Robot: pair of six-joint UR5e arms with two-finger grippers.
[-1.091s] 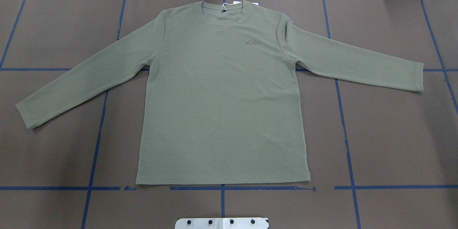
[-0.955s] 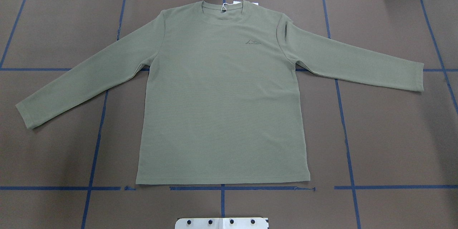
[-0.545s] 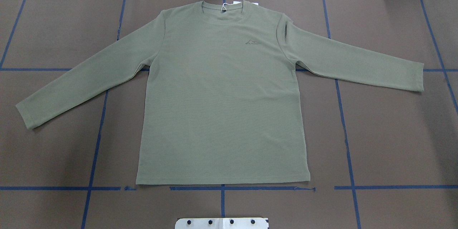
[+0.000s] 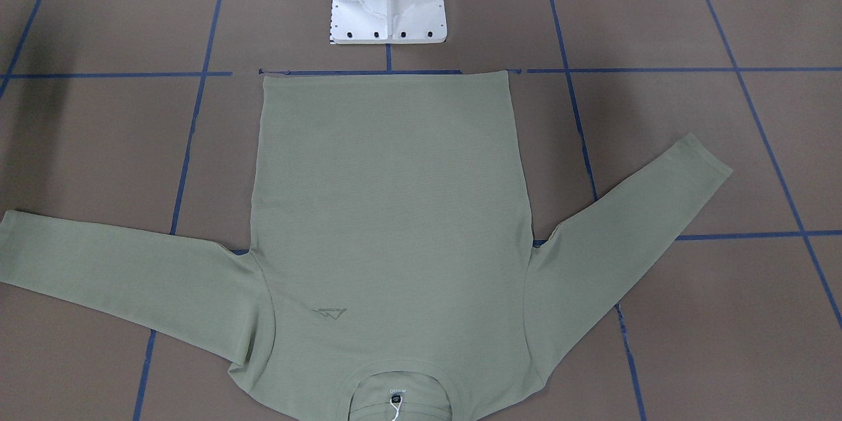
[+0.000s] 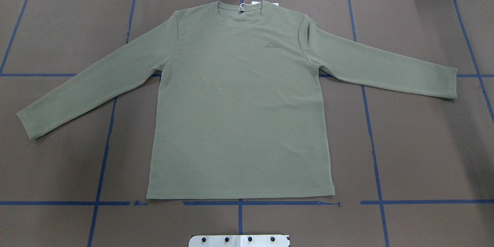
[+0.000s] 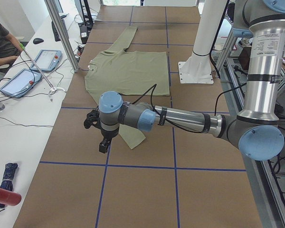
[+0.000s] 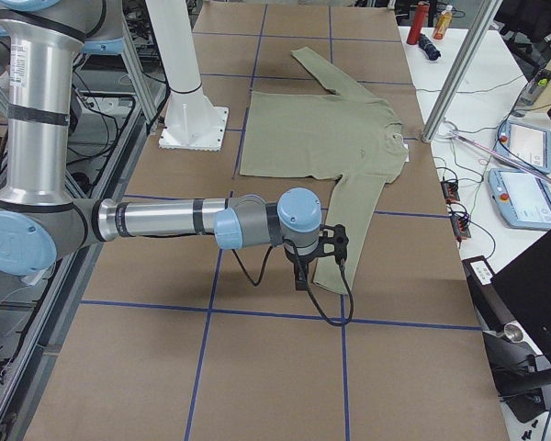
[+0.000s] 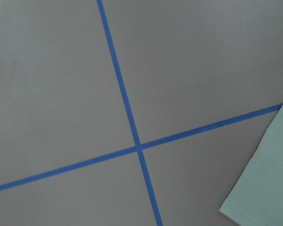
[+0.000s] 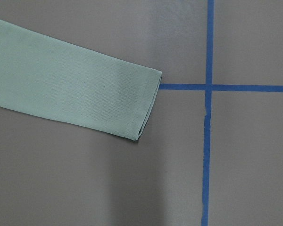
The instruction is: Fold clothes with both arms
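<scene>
No fold yet on the shirt (image 5: pixel 239 115), flat at centre; all folding left. Cannot tell left gripper (image 6: pixel 101 141) or right gripper (image 7: pixel 320 266) as spread or pressed together.

Sage-green long-sleeved knit shirt (image 5: pixel 239 115) lying flat, face up and unfolded on a brown bench (image 5: pixel 58 27). Its round collar (image 5: pixel 240 9) is at the far edge, the hem is toward the robot, and both sleeves are spread outward. There is a small chest logo (image 5: pixel 273 44). The left arm (image 6: pixel 185 119) reaches out, with the left gripper (image 6: pixel 102 140) just beside one cuff (image 8: pixel 273 188). The right arm (image 7: pixel 156 220) holds the right gripper (image 7: pixel 320 262) above the other cuff (image 9: pixel 146 103)
</scene>
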